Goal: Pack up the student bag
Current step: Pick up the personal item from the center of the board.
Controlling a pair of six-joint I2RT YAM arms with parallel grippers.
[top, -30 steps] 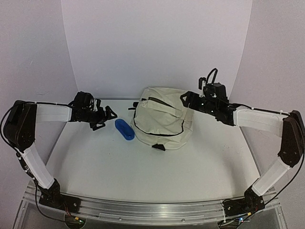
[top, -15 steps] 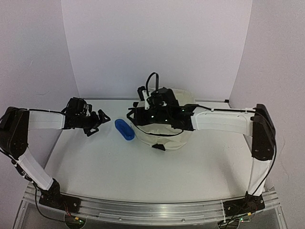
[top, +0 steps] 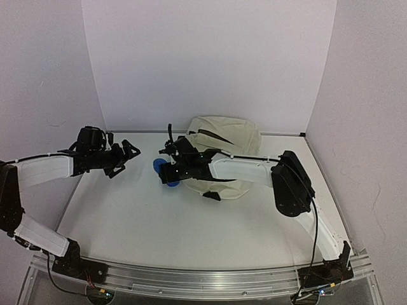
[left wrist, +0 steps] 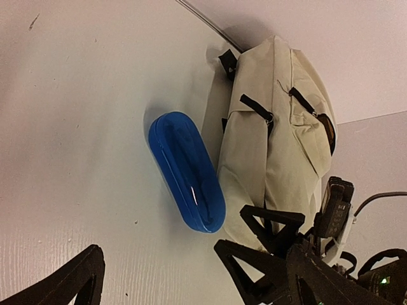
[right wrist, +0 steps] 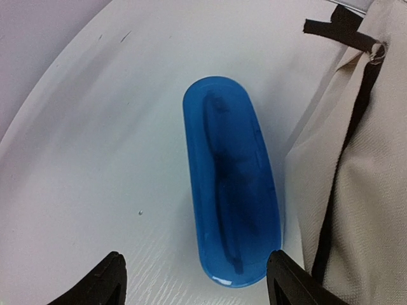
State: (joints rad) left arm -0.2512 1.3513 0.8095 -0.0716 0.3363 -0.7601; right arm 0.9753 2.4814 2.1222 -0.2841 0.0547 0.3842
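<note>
Step in hand looks like the pick of the blue case (right wrist: 232, 190), which lies flat on the table (top: 159, 222).

- **Right gripper:** the right gripper (right wrist: 200, 283) hangs above the case's near end. Its jaws are spread wide with a finger either side, and it touches and holds nothing.
- **Alignment:** the case's long axis runs away from the gripper, so you'd close across the short width, which is good. Centre it first, since it sits closer to the bag-side finger.
- **Descent:** go straight down and close slowly. The shell looks smooth and rounded, so I'd expect it to squirt out of a high or off-centre pinch.
- **Bag:** the student bag (right wrist: 369, 159) lies just beside that same finger, its fabric close against the case edge. Don't snag the cloth or the black strap. I can't tell if its zip is open.
- **Left gripper:** the left gripper (top: 127, 152) is wide open and empty, beyond the case on the side away from the bag.
</note>
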